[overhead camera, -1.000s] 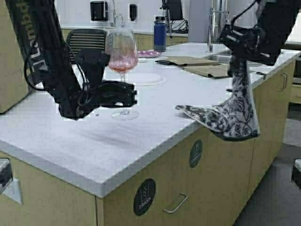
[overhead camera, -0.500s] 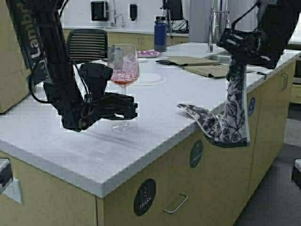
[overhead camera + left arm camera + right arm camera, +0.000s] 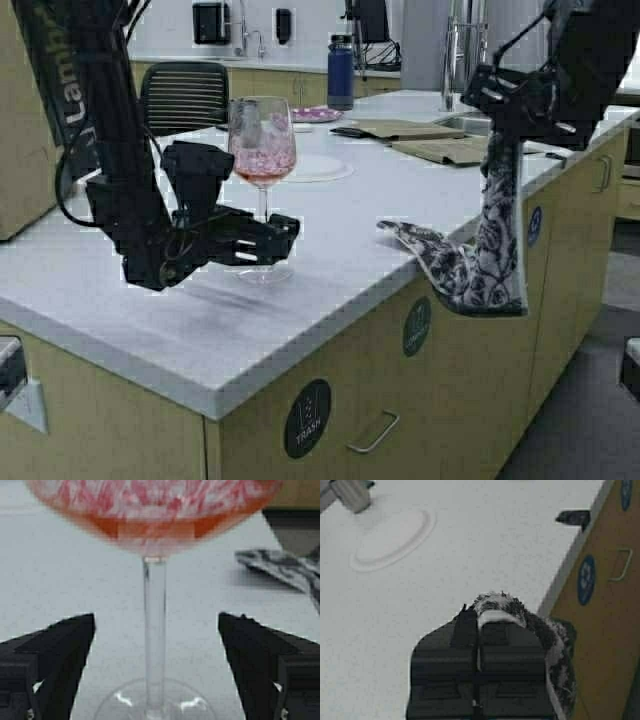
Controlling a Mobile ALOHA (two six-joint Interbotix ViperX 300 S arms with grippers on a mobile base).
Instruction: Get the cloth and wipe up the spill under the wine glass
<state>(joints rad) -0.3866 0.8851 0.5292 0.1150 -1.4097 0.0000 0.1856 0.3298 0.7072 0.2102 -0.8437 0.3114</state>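
The left gripper point(image 3: 284, 238) straddled the glass point(image 3: 262, 150) stem, fingers spread wide and needing to back away gently, while at three o'clock the right gripper point(image 3: 500, 130) clenched the cloth point(image 3: 480, 255), its tail draped over the counter point(image 3: 330, 260) edge, paper sheets point(image 3: 440, 150) at one o'clock.

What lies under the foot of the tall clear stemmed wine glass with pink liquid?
The wine glass stands on the white countertop. A faint gripper shadow shows on the counter just in front of it. The open left gripper flanks the stem; directly beneath the foot cannot be judged.
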